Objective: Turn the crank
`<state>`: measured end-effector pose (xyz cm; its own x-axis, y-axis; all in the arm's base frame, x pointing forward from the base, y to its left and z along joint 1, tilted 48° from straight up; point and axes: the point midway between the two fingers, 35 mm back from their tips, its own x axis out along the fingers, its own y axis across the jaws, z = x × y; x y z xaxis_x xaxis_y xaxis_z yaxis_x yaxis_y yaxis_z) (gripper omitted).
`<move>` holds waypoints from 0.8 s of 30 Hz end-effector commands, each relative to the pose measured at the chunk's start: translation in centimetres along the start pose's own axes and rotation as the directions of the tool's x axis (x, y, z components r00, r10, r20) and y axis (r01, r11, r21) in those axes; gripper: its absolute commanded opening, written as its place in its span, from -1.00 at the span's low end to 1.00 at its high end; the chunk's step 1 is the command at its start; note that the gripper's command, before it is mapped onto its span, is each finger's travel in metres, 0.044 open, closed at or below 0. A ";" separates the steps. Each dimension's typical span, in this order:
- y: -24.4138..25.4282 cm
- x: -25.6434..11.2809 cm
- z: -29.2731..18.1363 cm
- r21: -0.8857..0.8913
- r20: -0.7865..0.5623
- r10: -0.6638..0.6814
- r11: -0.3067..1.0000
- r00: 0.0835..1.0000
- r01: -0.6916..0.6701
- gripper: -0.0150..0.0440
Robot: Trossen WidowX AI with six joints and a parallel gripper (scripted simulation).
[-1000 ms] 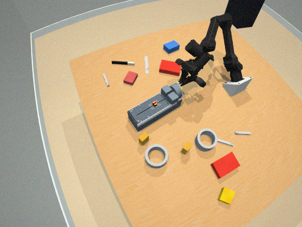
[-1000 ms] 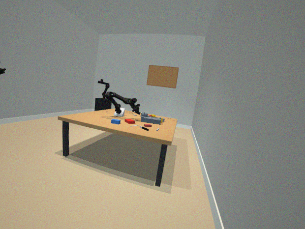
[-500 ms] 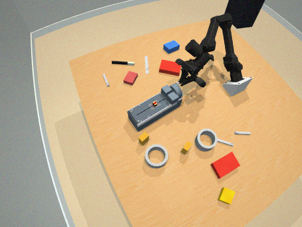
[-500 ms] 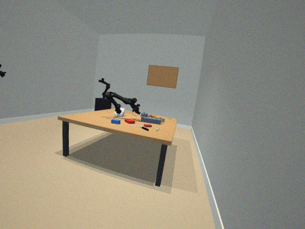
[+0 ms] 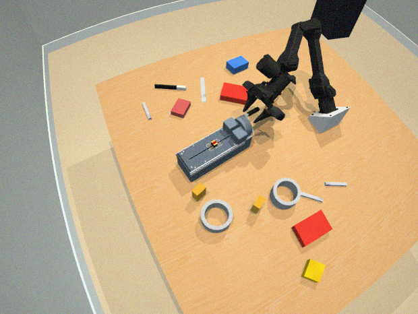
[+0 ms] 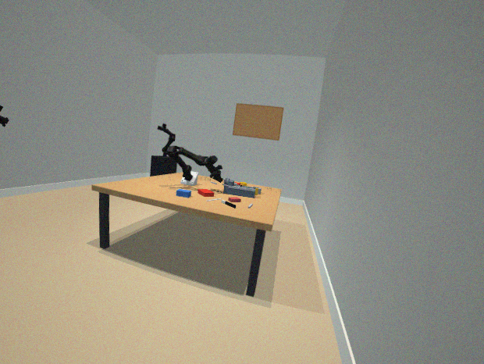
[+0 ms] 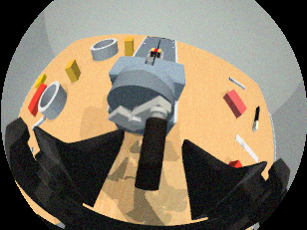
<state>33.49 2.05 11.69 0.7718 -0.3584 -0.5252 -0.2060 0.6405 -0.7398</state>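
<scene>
The blue-grey machine (image 5: 209, 153) (image 6: 240, 190) (image 7: 145, 74) stands on the table. Its slide's red pointer (image 5: 214, 143) (image 7: 155, 51) sits in the slot on top, within a small outlined area; whether it is exactly level with the brass marks is too small to tell. The crank's black handle (image 5: 252, 111) (image 7: 152, 153) sticks out of the round end. My gripper (image 5: 249, 116) (image 7: 153, 138) is open, its fingers standing apart on both sides of the handle, with gaps showing in the wrist view and nothing gripped.
A red block (image 5: 233, 93) lies close beside the gripper, with a blue block (image 5: 236, 65) behind. A grey ring (image 5: 216, 230), a second ring (image 5: 284, 204) and a yellow-orange block (image 5: 199, 191) lie on the machine's other side. A marker (image 5: 165, 86) lies farther off.
</scene>
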 end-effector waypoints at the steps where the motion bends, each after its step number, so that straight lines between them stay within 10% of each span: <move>1: 0.0 0.0 0.0 0.000 -0.001 0.000 1.000 1.000 0.000 0.84; 24: 0.2 -5.5 5.9 -0.002 -0.002 0.011 1.000 1.000 -0.011 1.00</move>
<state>32.78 6.83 15.71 0.7680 -0.3521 -0.5349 -0.2183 0.6413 -0.7356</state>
